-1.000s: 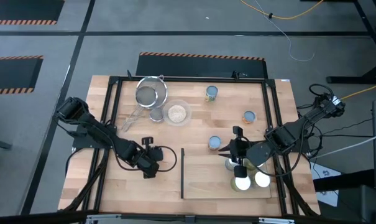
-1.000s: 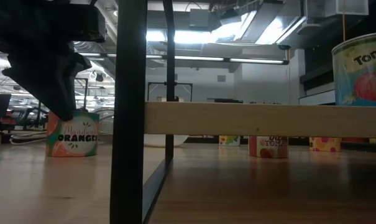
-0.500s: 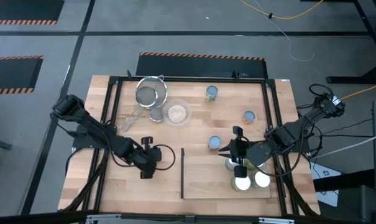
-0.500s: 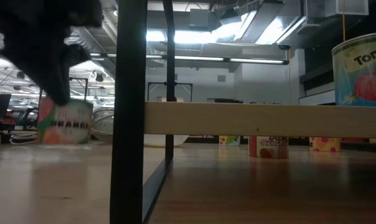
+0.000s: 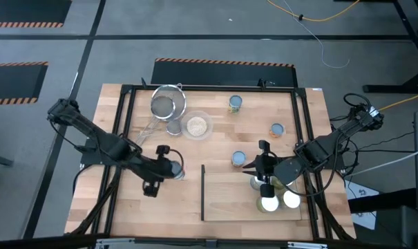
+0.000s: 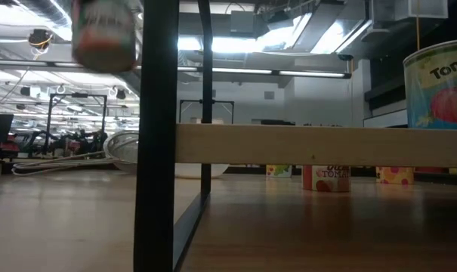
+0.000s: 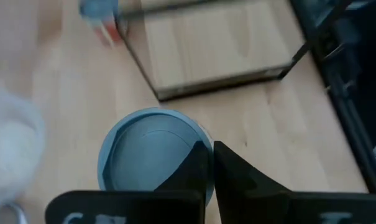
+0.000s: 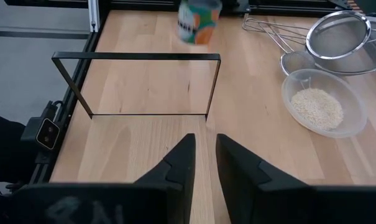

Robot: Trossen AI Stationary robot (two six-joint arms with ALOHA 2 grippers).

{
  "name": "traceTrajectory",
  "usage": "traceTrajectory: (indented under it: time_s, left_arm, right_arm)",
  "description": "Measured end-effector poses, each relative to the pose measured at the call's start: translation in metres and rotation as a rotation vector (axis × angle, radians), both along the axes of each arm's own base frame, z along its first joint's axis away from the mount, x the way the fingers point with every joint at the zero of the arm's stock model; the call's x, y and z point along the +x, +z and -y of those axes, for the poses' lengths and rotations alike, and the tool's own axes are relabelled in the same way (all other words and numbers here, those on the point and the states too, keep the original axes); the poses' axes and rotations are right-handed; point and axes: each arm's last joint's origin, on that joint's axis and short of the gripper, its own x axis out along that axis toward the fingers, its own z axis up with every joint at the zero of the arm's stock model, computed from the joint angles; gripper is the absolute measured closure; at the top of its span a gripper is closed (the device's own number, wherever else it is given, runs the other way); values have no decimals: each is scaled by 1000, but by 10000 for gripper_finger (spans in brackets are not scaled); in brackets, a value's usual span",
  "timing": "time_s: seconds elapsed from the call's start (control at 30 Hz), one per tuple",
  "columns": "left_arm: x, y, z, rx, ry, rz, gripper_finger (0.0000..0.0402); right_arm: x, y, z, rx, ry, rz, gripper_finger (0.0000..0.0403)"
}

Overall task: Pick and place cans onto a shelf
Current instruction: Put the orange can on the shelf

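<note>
Table (image 5: pixel 215 131): light wood, smooth, matt. Shelf (image 5: pixel 229 197): pale wood, dark metal frame. Strainer (image 5: pixel 168 104): metal mesh. Bowl (image 5: pixel 197 125): clear glass. Can (image 7: pixel 151 155): dull blue metal lid.

Cans, as I count them from my station:

- One can (image 5: pixel 175 167), pale blue top, orange-labelled side, raised clear of the desk just left of the shelf's dark upright edge; the low view shows it (image 6: pixel 103 34) up high and blurred.
- Three cans standing upright and well apart on the desk beyond the shelf: far one (image 5: pixel 235 103), right one (image 5: pixel 277 129), near one (image 5: pixel 238 159) just off the shelf's far edge.
- Four cans (image 5: pixel 269 204) (image 5: pixel 291 199) close together on the shelf.

Shelf (image 5: pixel 229 197): flat light-wood panel, thin dark upright along its left side.
</note>
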Motion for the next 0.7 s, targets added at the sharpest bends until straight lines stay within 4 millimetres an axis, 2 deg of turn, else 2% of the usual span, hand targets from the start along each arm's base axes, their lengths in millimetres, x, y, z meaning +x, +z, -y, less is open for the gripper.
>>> traceTrajectory:
  time_s: [0.17,0.37,0.5,0.7]
  left_arm:
    - [-3,33,-5,16,-39,129,395]
    - [7,62,-8,25,-92,327,395]
    - [20,70,-8,42,-163,455,395]
    - [47,72,-9,61,-264,596,396]
  right_arm:
    - [0,0,0,0,0,0,334]
    - [0,0,0,0,0,0,334]
    - [0,0,0,0,0,-1,334]
    - [0,0,0,-1,1,0,334]
